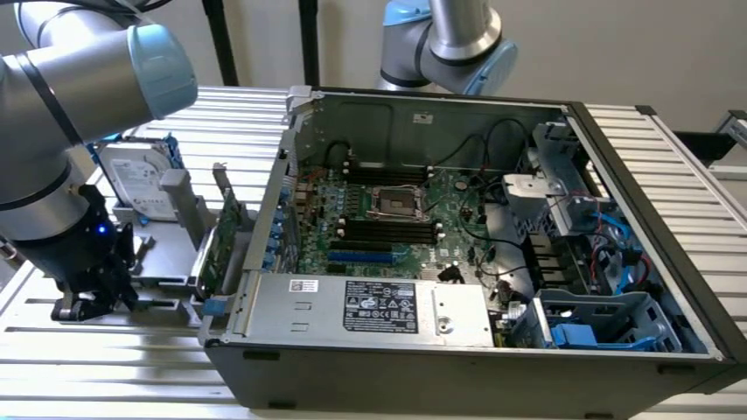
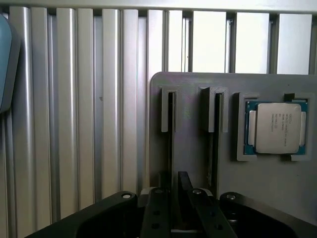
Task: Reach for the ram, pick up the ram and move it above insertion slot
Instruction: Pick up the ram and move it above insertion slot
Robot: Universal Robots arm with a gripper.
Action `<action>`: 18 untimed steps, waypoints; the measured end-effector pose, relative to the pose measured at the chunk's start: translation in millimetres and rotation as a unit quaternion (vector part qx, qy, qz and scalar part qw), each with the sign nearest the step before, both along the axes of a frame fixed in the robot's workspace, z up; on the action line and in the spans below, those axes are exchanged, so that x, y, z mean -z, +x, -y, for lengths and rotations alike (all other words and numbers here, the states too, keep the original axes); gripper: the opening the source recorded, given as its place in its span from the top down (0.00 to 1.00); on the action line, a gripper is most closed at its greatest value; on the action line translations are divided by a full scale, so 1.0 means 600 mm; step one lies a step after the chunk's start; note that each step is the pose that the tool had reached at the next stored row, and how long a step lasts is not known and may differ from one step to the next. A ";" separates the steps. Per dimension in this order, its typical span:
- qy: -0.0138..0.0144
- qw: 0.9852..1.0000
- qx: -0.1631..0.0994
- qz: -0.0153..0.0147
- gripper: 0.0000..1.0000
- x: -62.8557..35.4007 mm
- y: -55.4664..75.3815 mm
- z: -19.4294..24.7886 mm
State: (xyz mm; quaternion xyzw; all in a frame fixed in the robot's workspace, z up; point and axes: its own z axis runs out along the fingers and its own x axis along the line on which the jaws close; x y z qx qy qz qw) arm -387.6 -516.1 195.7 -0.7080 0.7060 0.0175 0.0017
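Nearest in, the gripper [image 2: 178, 210] sits low over the grey holder plate [image 2: 198, 163]. A thin dark edge that I take for the ram [image 2: 170, 148] runs straight away from it. It stands on edge in a slot whose far end is capped by a grey bracket [image 2: 168, 106]. So the stick's long axis lies in line with the gripper's reach, not across it, and the gripper is over its near part. It is not holding the stick.

A second slot [image 2: 215, 144] lies just beside, parallel. Past that a processor chip [image 2: 277, 128] rests in its own nest. Both are close neighbours to mind.

In the exterior view the arm [image 1: 59, 201] reaches down to the holder at the exterior view's left, outside the open computer case [image 1: 467, 385]. A green expansion card [image 1: 222, 232] stands upright between it and the case wall, and a hard drive [image 1: 135, 179] stands just behind. The way across looks open only above them.

The black memory slots [image 1: 386, 232] lie on the motherboard [image 1: 461, 197], well apart from the gripper and beside the processor socket [image 1: 391, 203]. A second arm [image 1: 450, 44] stands behind the case.
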 end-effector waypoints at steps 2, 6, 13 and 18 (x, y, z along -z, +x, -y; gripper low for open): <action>0.000 1.000 0.000 0.000 0.82 0.000 0.000 0.0000; 0.000 1.000 0.000 0.000 0.87 0.000 0.000 0.0000; 0.000 1.000 0.000 -0.002 0.87 0.000 0.002 0.0018; 0.000 1.000 0.003 -0.007 0.87 -0.001 0.005 0.0036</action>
